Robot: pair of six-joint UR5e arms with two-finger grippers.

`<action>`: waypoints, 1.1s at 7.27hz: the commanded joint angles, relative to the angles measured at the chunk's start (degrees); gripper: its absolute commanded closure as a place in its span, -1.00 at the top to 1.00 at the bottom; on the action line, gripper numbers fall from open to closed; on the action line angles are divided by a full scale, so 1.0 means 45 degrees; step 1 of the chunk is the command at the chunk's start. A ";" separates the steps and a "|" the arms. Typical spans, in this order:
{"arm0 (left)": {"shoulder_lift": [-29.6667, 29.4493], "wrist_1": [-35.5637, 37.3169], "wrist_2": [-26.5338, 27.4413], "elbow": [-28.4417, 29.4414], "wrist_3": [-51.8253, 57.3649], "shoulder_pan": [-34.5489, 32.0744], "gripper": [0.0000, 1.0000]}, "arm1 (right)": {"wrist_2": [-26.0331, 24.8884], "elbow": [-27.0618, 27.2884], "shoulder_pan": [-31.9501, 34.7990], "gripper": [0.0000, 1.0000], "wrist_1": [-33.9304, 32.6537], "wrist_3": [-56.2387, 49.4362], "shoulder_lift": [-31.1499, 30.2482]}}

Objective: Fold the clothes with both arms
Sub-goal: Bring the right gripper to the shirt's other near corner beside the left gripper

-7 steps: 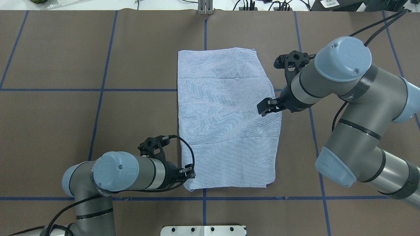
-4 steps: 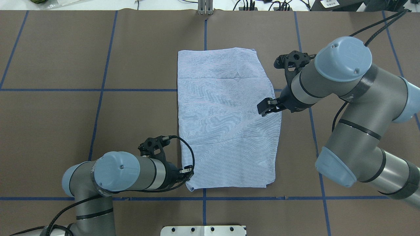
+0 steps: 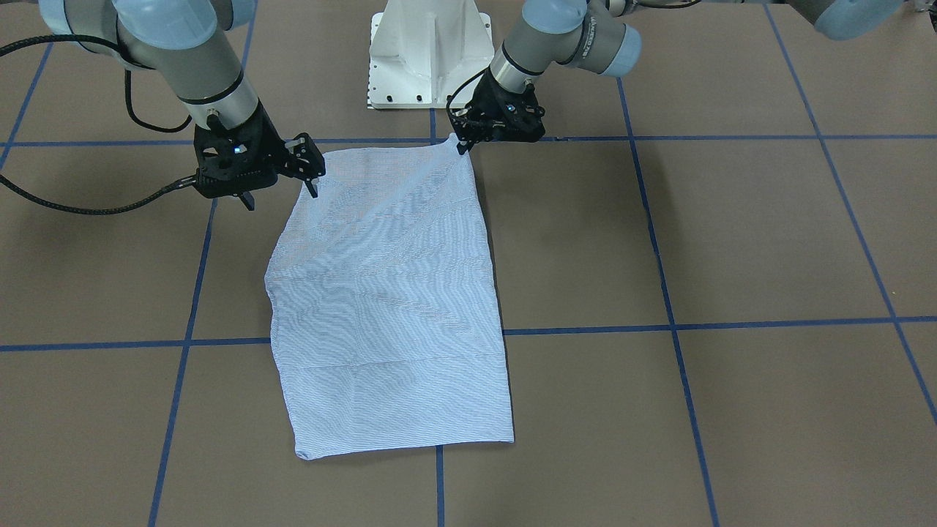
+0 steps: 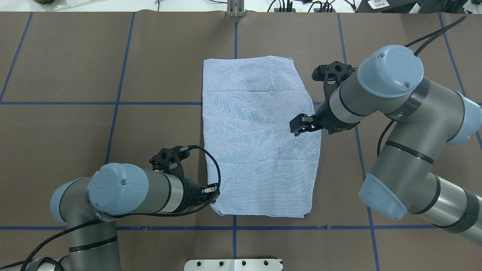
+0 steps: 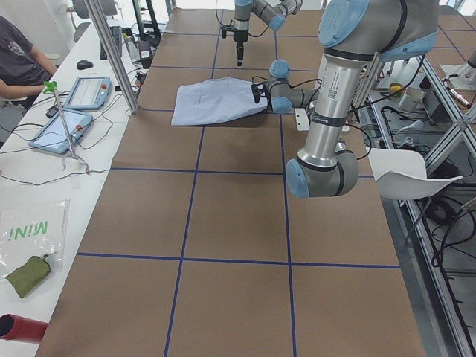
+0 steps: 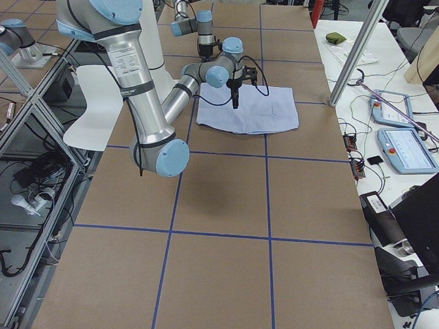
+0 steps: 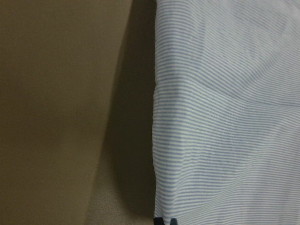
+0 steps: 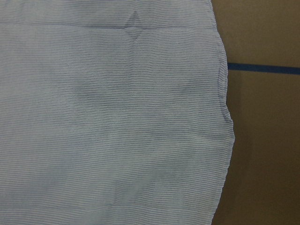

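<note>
The shirt [image 4: 260,139] lies flat on the brown worktop [image 4: 75,131], already folded to a tall rectangle whose long axis runs straight away from the robot's base, its near short edge just short of a blue tape line [image 4: 339,227].

Nearest the base, the left pincer [image 4: 214,196] sits at the shirt's near left corner, and its fingers look closed on that corner (in the front-facing view the cloth peaks up into the fingertips [image 3: 463,143]); the left wrist camera shows the shirt's left edge running away along the worktop.

Farther out, the right pincer [image 4: 298,127] hangs over the shirt's right edge, about halfway along its length, fingers wide open and apparently gripping nothing; I cannot tell whether it touches the fabric.

So the left arm is at the near end while the right is mid-length; a fold carrying the near edge to the far one would likely need the right pincer back at the near right corner [image 4: 307,212].
</note>
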 commanded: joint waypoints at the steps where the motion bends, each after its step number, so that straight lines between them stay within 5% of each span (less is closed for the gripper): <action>1: 0.0045 0.0397 -0.0223 -0.0035 0.0029 -0.0263 -1.00 | -0.0357 -0.0026 -0.1233 1.00 0.1705 0.3172 -0.0163; 6: 0.0045 0.0261 -0.0184 0.0768 0.0029 -0.0283 -1.00 | -0.2876 -0.0356 -0.3717 1.00 0.1616 0.8741 -0.0436; 8: 0.0045 0.0261 -0.0184 0.0787 0.0009 -0.0283 -1.00 | -0.4805 -0.0339 -0.4342 1.00 0.1655 1.0003 -0.0594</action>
